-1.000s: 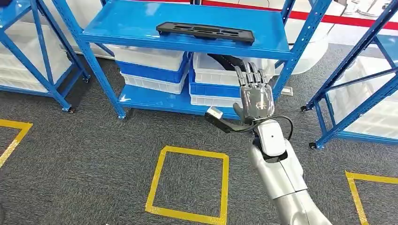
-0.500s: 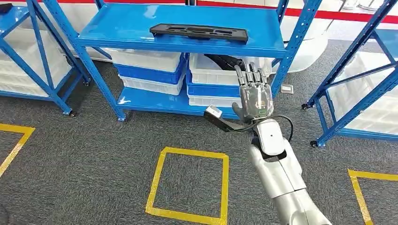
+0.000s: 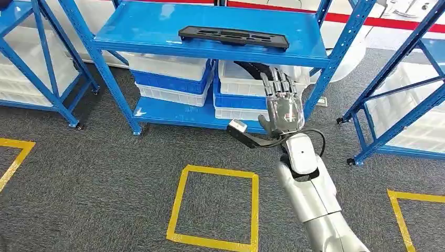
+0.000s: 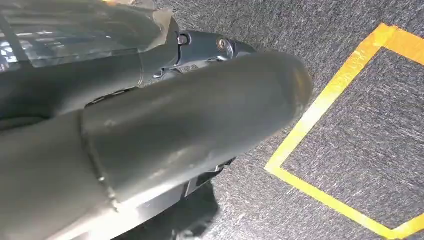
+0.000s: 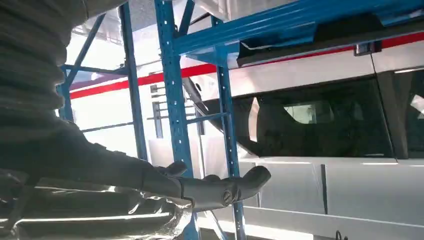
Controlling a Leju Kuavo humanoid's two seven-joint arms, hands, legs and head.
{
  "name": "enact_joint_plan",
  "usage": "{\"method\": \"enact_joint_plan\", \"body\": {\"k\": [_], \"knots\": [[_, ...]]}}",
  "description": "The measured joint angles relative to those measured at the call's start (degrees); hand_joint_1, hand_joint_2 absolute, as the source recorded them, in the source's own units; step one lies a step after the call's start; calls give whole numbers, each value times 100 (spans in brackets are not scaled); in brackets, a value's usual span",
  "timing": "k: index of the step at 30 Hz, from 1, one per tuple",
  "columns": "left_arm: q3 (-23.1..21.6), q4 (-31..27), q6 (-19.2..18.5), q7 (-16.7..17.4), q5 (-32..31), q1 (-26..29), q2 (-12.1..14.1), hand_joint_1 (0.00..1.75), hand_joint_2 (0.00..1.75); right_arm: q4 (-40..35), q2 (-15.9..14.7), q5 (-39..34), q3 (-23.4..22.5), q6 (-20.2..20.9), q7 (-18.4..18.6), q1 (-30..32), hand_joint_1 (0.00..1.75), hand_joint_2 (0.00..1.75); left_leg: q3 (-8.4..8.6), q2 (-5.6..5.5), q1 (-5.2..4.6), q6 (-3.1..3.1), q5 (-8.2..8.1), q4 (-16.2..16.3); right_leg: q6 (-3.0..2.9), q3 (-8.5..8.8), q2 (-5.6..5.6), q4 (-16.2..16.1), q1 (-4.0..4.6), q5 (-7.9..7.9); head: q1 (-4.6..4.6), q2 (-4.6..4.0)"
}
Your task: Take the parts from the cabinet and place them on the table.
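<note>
A long black part (image 3: 233,37) lies flat on the upper board of the blue cabinet (image 3: 152,26). Another black part (image 3: 251,66) sticks out of a white bin (image 3: 236,84) on the lower level. My right hand (image 3: 283,107) is raised in front of that bin, below the upper board, fingers straight and apart, holding nothing. From the right wrist, the same hand (image 5: 150,185) lies stretched out beside a blue upright (image 5: 172,100). The left hand (image 4: 190,125) hangs over the carpet; its thumb fills the picture and its fingers are mostly hidden.
Stacked white and blue bins (image 3: 170,79) fill the cabinet's lower level. More blue racks stand at the left (image 3: 31,63) and right (image 3: 404,94). A yellow tape square (image 3: 214,207) marks the grey carpet in front of me. A white car body (image 5: 325,190) stands behind the cabinet.
The whole view has shifted slightly with the camera. My right hand stays raised and open in about the same place before the bin.
</note>
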Motion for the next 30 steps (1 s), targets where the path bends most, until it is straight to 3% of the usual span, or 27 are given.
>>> {"method": "enact_joint_plan", "body": {"k": [1, 2, 3, 5, 6, 7, 8, 9, 12, 24, 25, 27, 28, 30], "knots": [[0, 0, 0, 7, -9, 1, 0, 0, 0, 0, -11, 0, 0, 0, 4, 28, 0, 175, 1, -2, -26, 9, 1, 2, 21, -160, 0, 316, 24, -62, 7, 0], [0, 0, 7, 9, -9, 4, -2, 0, 0, 0, -17, 0, -2, 0, 7, 46, 0, 175, 5, -9, -53, 12, -1, 2, 46, -155, -1, 273, 40, 0, 4, 0], [0, 0, 11, 13, -9, 3, -2, 0, 0, 0, -35, 0, -4, 0, 9, 49, 0, 175, 11, -19, -75, 12, -2, 4, 71, -16, -1, -27, 54, 149, 13, 0], [0, 0, 11, 22, -9, -3, -4, 0, 0, -2, -39, 0, -7, 0, 11, 40, 0, 175, 31, -24, -102, 14, -6, 6, 76, 487, -7, -1069, 87, 556, 11, 0], [0, 0, 11, 22, -9, -5, -9, 0, 0, -2, -39, 0, -7, 0, 15, 38, 0, 175, 33, -24, -110, 10, -10, 6, 30, 699, -24, -1511, 104, 683, 13, 0], [0, 0, 11, 22, -9, -13, -9, 0, 0, -2, -37, 0, -7, -2, 18, 39, 0, 175, 21, -25, -162, -18, -31, 29, -30, 758, -21, -1579, 155, 735, -6, 0], [0, 0, 11, 24, -13, -10, -9, 0, 0, -2, -39, 0, -7, 0, 22, 41, 0, 175, 15, -25, -158, -20, -30, 28, -49, 731, -19, -1581, 138, 746, -4, 0], [0, 0, 13, 22, -15, -7, -7, 0, 0, -2, -41, 0, -7, -2, 26, 46, 0, 175, 6, -21, -163, 59, -71, 55, -34, 748, -19, -1591, 96, 754, -11, 0], [-2, 0, 0, 9, -28, -8, -7, 0, 0, -2, -44, 0, -7, -2, 26, 45, 0, 175, 9, -16, -131, 37, -54, 55, -36, 747, -9, -1588, 136, 754, -6, 0], [-4, 0, -59, 4, -50, -9, 2, 0, 0, -2, -46, 0, -7, 0, 26, 46, 0, 175, -3, -20, -157, 50, -58, 66, -13, 756, -12, -1614, 111, 768, -9, 0], [-4, 0, -61, 7, -50, -11, -4, 0, 0, -13, -48, 0, -7, -2, 26, 47, 0, 175, 53, -6, -96, 82, -7, -38, 3, 746, -10, -1603, 168, 751, -9, 0], [-4, 0, -61, 13, -50, -14, -7, 0, 0, -17, -57, 0, -15, -2, 26, 35, 0, 175, 87, 11, -73, 119, 30, -93, -19, 607, -19, -1313, 145, 566, 2, 0], [-4, 0, -63, 22, -50, -21, -4, 0, 0, -15, -68, 0, -26, 0, 26, 38, 0, 175, 83, 15, -72, 122, 31, -93, -55, 294, -19, -633, 136, 267, 15, 0], [-4, 0, -63, 24, -52, -19, -11, 0, 0, -15, -72, 0, -35, 0, 26, 81, 0, 175, 72, 15, -74, 120, 29, -87, -39, -110, -19, 225, 117, -17, 11, 0]]}}
